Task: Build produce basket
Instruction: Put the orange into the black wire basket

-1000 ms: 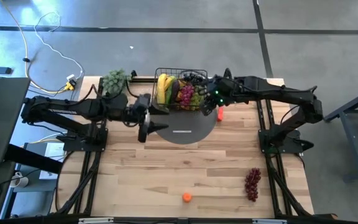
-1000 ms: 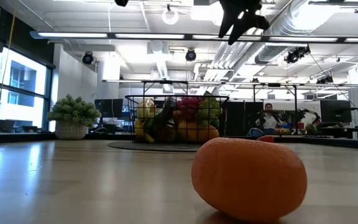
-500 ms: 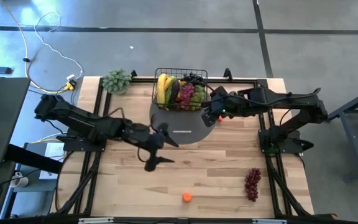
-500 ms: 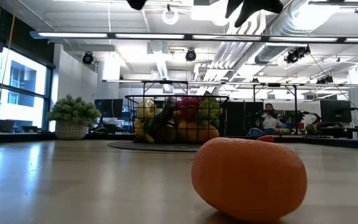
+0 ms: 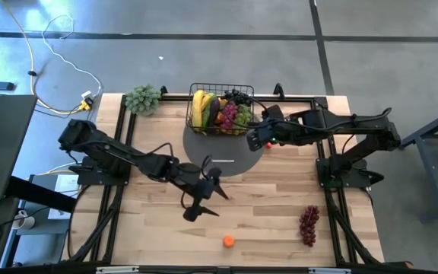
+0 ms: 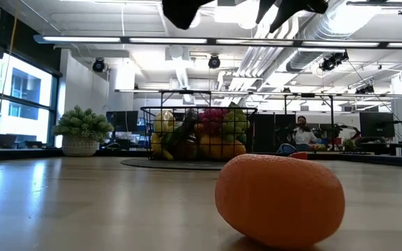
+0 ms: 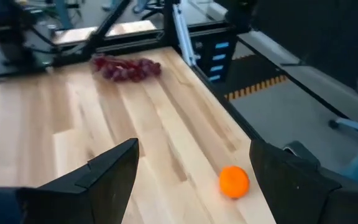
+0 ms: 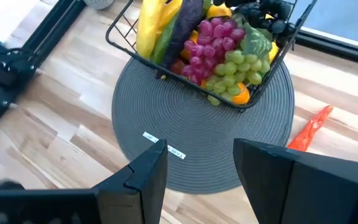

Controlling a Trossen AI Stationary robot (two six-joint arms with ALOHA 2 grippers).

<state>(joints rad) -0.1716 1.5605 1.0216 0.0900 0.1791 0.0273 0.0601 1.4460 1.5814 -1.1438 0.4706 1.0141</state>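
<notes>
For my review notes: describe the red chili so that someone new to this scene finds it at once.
Start at the black wire basket, which sits on the round grey mat at the table's far edge. Just off the mat's rim on the right arm's side, the red chili lies on bare wood: slim, pointed and orange-red, the only produce beside the mat.

Left tool (image 5: 204, 199) spread wide — right tool (image 5: 258, 141) parted.

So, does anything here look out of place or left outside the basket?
Yes. Three pieces lie outside the basket: an orange fruit and red grapes on the bare table near its front edge, and a red chili beside the round mat.
</notes>
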